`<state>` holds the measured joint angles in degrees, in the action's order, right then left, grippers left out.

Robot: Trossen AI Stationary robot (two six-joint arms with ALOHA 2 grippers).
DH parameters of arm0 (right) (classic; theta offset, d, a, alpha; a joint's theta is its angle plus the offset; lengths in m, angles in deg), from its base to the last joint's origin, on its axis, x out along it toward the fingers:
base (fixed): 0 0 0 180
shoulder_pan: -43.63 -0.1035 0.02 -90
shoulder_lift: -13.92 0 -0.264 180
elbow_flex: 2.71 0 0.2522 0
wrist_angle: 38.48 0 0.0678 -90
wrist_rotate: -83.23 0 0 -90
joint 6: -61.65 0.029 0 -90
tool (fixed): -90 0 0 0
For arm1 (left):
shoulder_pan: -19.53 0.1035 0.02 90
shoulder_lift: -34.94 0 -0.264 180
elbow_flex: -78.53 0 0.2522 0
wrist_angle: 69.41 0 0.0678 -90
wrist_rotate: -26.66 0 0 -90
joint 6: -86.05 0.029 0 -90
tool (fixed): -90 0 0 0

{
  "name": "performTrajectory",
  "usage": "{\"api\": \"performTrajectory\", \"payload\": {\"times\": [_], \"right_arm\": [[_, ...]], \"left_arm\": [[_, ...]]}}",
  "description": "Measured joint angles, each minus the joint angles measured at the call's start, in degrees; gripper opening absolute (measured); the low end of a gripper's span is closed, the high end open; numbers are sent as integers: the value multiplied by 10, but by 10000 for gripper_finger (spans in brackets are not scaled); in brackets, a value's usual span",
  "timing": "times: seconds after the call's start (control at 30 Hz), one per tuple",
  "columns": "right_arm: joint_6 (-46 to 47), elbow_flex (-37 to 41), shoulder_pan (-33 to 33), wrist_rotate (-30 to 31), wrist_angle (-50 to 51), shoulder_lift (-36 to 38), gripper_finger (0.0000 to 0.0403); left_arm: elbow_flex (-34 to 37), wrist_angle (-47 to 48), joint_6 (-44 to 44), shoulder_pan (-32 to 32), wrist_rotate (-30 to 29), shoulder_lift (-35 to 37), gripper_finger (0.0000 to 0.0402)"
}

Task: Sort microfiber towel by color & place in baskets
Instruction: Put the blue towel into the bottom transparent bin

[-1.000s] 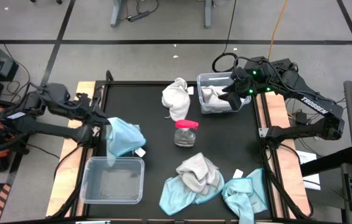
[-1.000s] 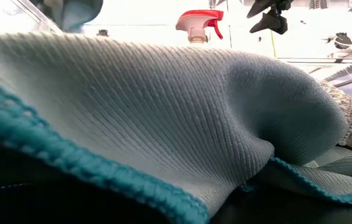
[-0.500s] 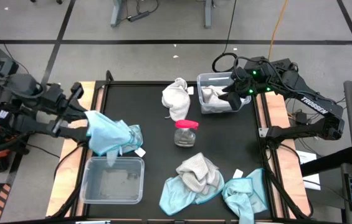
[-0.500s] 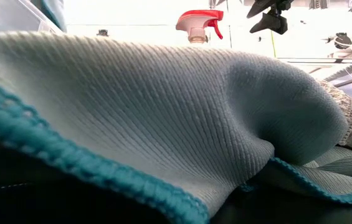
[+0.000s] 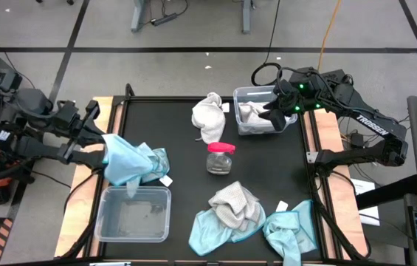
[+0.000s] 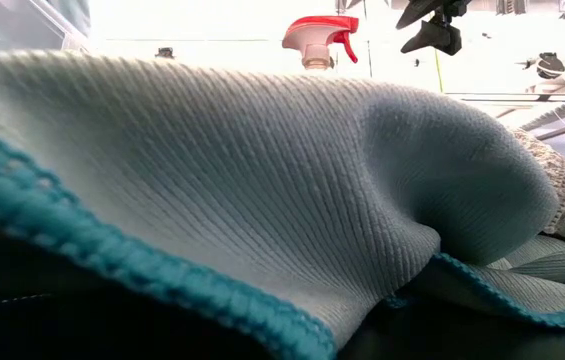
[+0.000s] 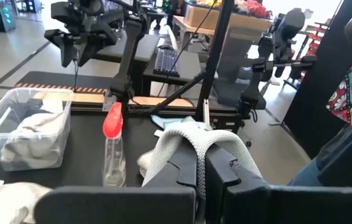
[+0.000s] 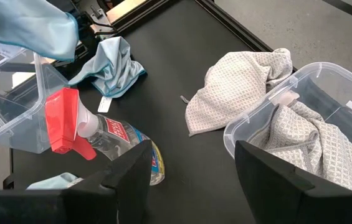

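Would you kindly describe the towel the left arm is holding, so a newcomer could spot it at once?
Start at the black table and look to its left edge, just above the empty clear basket. There the left gripper holds a light blue towel lifted off the table. The other blue towels lie on the table, one by the empty basket and two at the near edge, by a grey one.

2 baskets, 7 towels, 1 spray bottle
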<state>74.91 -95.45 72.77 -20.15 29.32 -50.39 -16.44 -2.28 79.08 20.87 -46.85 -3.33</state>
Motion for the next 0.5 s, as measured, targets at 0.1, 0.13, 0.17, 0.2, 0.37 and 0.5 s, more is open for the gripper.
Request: {"api": "performTrajectory", "payload": {"times": [0.1,0.13,0.17,0.2,0.37,0.5], "right_arm": [[0,0,0,0,0,0,219],[0,0,0,0,0,0,219],[0,0,0,0,0,0,219],[0,0,0,0,0,0,219],[0,0,0,0,0,0,219],[0,0,0,0,0,0,219]], "left_arm": [[0,-2,-8,0,14,0,1],[0,-6,-13,0,21,0,1],[0,-13,-17,0,31,0,1],[0,-22,-20,0,45,0,1],[0,-82,-98,0,150,0,1],[0,-121,-157,0,210,0,1]]}}
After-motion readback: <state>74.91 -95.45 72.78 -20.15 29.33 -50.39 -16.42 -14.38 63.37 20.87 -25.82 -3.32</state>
